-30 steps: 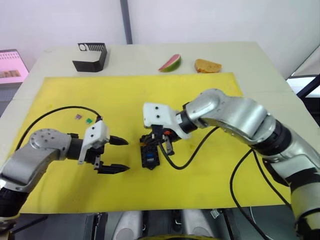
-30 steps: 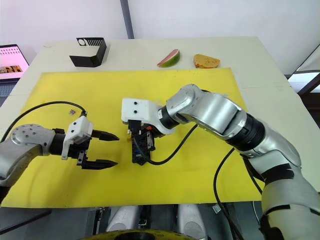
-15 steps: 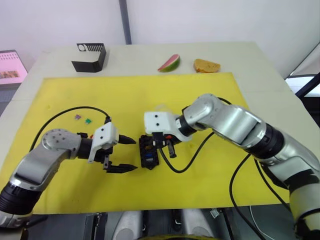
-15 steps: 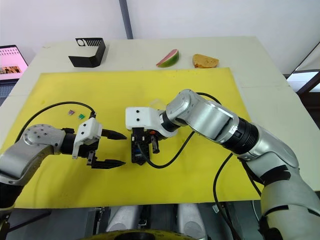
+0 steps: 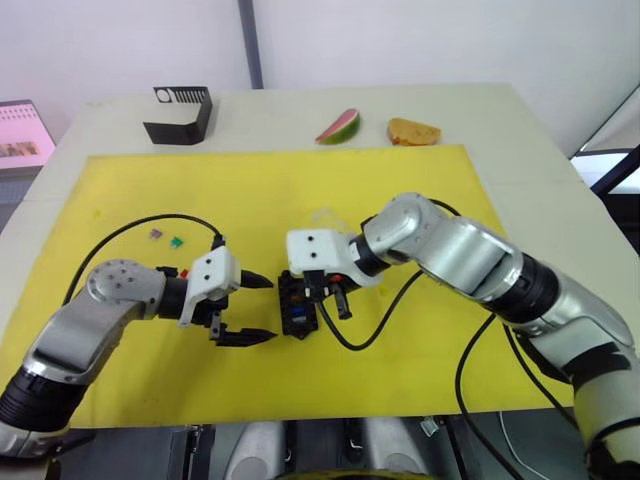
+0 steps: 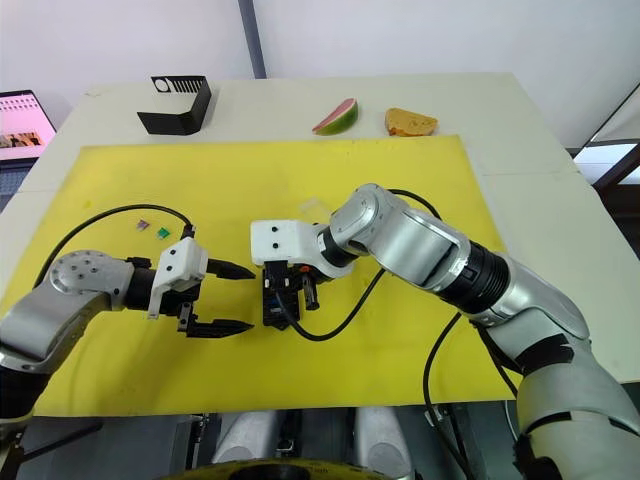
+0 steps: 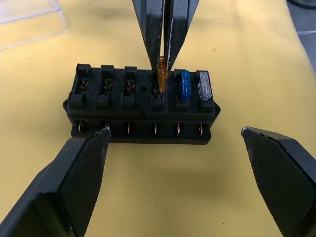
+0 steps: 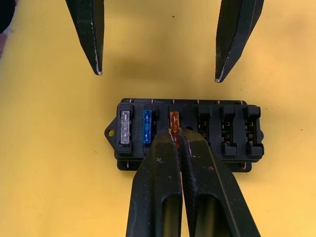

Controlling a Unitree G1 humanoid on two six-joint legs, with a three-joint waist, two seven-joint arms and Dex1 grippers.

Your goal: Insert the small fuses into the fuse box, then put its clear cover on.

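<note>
**Third fuse going in**

Your right gripper (image 8: 175, 136) pinches the small orange fuse (image 8: 174, 120), now down over the black slotted fuse box (image 7: 140, 106), just beside the blue fuse (image 7: 185, 83). Your left gripper (image 5: 253, 308) has closed in, fingers spread. Clear cover (image 7: 30, 19) lies behind the box; spare fuses (image 5: 166, 238) lie well apart from both grippers.

right gripper (image 6: 296, 290) over fuse box (image 6: 273, 300) (yellow mat (image 6: 400, 180))

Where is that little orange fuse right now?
The orange fuse is pinched in the right gripper over the fuse box at the yellow mat's middle, going into the slot beside the blue fuse.
</note>
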